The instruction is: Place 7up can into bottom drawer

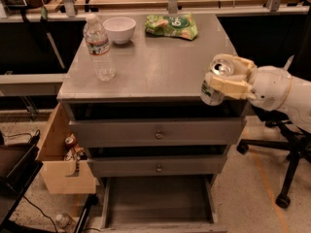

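My gripper (224,79) is shut on the 7up can (214,84), a white-silver can with green markings and a silver top. It holds the can upright in the air at the front right corner of the grey cabinet top (160,57), above the drawers. The arm comes in from the right. The bottom drawer (158,203) is pulled open below, a wide shallow grey tray, and nothing shows inside it. The two upper drawers with knobs are shut.
A clear water bottle (98,47), a white bowl (119,29) and a green snack bag (172,26) stand on the cabinet top. A light wooden box (62,159) with a reddish can stands at the cabinet's left. An office chair base (286,178) stands on the right.
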Motion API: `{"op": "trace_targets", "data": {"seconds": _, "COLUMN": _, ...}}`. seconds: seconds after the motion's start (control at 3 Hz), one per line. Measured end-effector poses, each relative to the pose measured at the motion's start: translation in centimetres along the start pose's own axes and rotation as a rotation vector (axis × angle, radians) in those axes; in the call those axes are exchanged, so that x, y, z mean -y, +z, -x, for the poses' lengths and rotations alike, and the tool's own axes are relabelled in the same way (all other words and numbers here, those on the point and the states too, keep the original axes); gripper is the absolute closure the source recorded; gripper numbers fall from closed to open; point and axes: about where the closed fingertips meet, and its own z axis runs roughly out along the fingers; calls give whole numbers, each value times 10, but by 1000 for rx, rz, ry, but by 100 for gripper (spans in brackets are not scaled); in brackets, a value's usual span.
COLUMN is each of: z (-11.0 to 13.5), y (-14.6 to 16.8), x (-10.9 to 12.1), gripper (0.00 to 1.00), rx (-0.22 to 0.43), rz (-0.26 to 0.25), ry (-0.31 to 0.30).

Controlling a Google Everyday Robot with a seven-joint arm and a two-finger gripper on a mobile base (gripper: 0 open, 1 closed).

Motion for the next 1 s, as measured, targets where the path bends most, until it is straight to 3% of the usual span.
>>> {"op": "trace_targets", "data": {"seconds": 0.67, "z": -28, "y": -69, "x": -71, "gripper": 100, "rx": -11, "rz": 239, "ry": 74}}
{"op": "trace_targets", "data": {"seconds": 1.0, "z": -25, "y": -70, "x": -82, "gripper": 100, "rx": -4, "rz": 287, "ry": 74}}
